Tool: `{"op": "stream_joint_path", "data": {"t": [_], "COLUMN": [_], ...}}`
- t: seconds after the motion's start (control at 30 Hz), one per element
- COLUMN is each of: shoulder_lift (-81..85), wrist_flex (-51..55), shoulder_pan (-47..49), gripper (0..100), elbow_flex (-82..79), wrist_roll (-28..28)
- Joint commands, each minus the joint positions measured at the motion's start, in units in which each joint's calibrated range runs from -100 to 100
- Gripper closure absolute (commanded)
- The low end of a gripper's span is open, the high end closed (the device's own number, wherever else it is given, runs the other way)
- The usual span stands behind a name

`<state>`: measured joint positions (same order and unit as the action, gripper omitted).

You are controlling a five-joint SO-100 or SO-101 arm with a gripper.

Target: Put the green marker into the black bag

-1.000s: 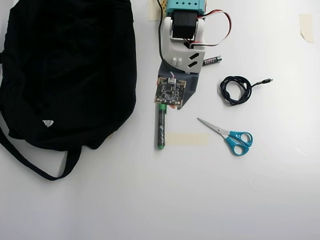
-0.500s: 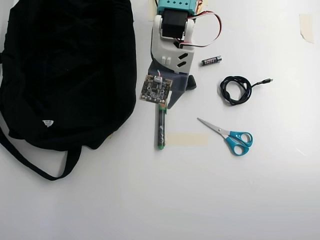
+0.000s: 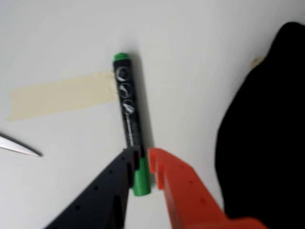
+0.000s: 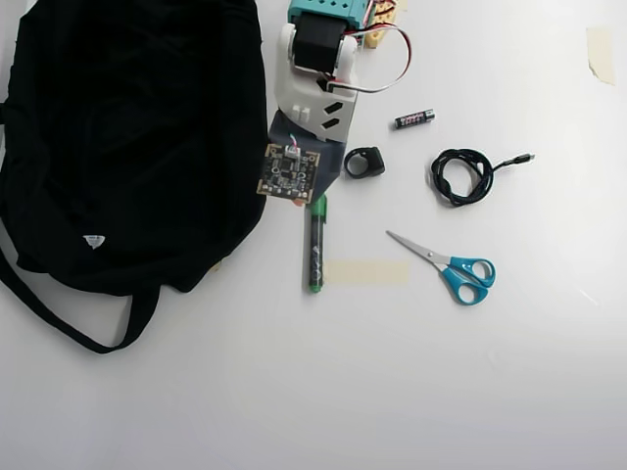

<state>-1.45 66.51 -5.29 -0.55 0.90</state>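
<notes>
The gripper [image 3: 142, 163], one finger black and the other orange, appears over the green cap of the green marker [image 3: 128, 112] in the wrist view, jaws closed with nothing between them. Seen from overhead, the green marker [image 4: 315, 248] lies on the white table [image 4: 392, 372] just right of the black bag [image 4: 127, 137], its lower end touching a strip of tan tape [image 4: 367, 272]; scissors [image 4: 451, 266], a coiled cable [image 4: 465, 174] and a small battery [image 4: 414, 118] lie further right.
</notes>
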Motion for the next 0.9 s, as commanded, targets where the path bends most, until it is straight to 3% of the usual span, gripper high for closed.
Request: {"op": "stream_joint_path", "data": {"t": [0.0,0.87], "shoulder_lift": [0.37,-5.02], "wrist_flex": [-0.62,-1.65], "shoulder_pan": [0.2,0.2], "gripper": [98,97], "elbow_flex": [-0.35,-1.34], "wrist_roll": [2.24,5.55]}}
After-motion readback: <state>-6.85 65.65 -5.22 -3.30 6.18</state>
